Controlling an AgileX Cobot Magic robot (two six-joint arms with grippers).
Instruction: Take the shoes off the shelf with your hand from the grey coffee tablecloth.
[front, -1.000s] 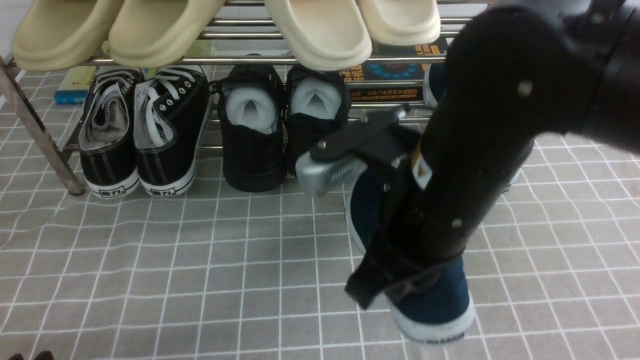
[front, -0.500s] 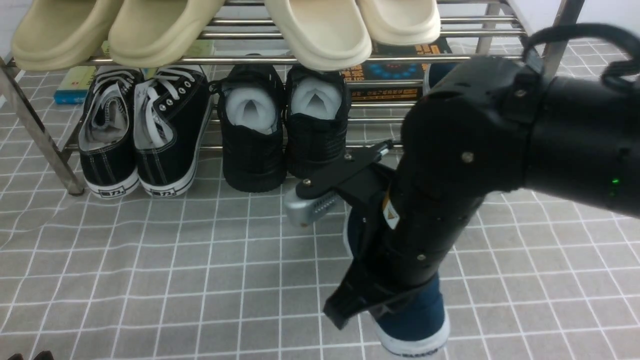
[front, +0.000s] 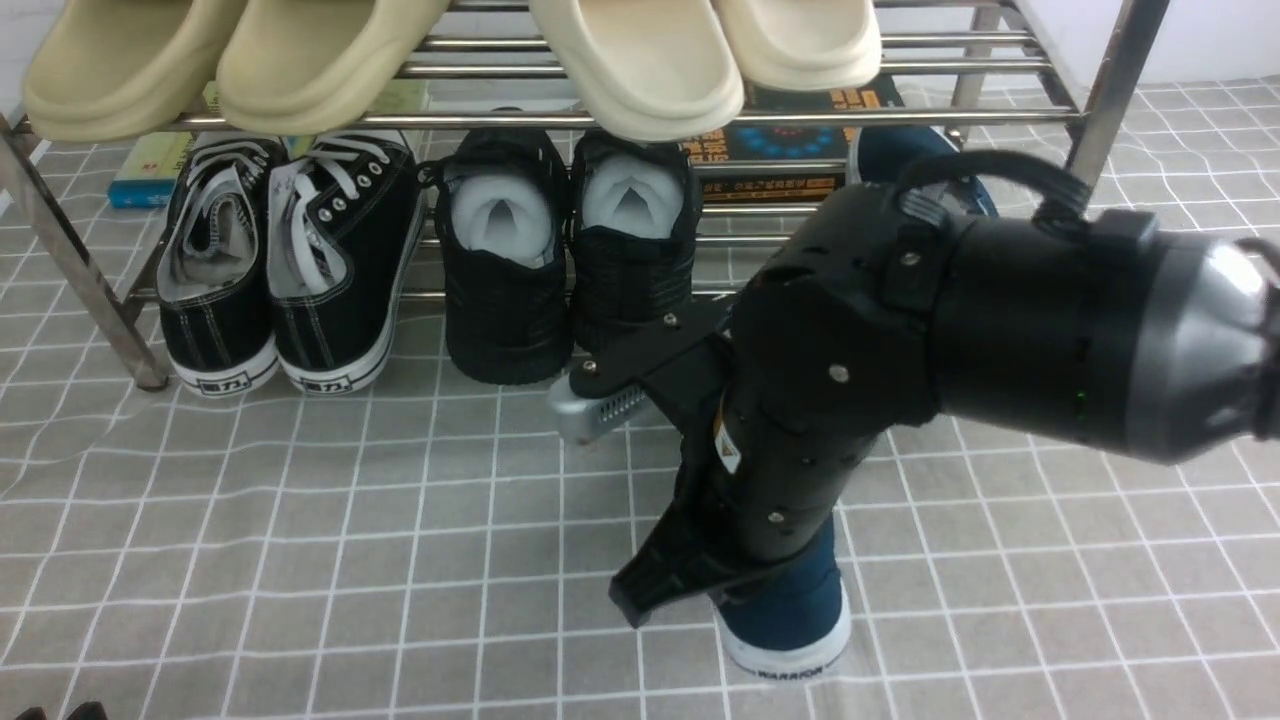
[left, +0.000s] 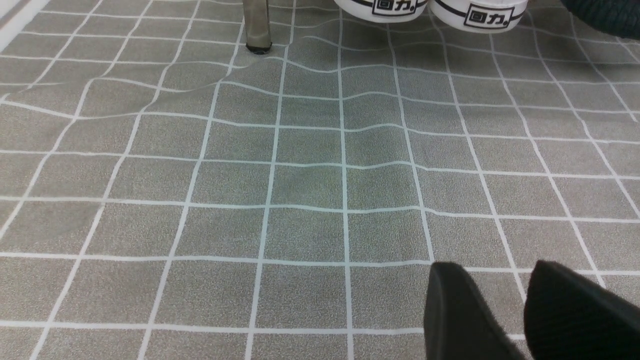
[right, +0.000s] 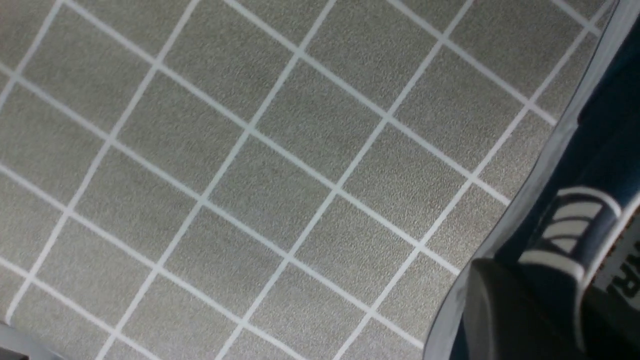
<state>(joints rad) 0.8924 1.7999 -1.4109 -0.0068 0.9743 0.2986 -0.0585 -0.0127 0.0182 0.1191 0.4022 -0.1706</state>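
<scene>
One navy-blue shoe (front: 795, 615) with a white sole lies on the grey coffee tablecloth (front: 300, 520), out in front of the shelf (front: 600, 118). My right gripper (front: 715, 590) reaches down onto it, and the black arm hides most of the shoe. In the right wrist view the right gripper (right: 550, 310) is shut on the shoe's (right: 605, 145) side wall, one finger (right: 500, 310) outside it. The second navy shoe (front: 885, 150) peeks out behind the arm on the lower tier. My left gripper (left: 492, 285) hangs open over bare cloth, nothing between its fingers.
Black lace-up sneakers (front: 280, 270) and black knit shoes (front: 560, 250) fill the lower tier, their heels over the cloth. Cream slippers (front: 640, 60) sit on the upper tier. Books (front: 790, 140) lie behind. The shelf's left leg (front: 80, 270) stands on the wrinkled cloth.
The right arm has come down and a little leftward, bringing the navy shoe with it. The second navy shoe and the shelf's right post have come into sight.
</scene>
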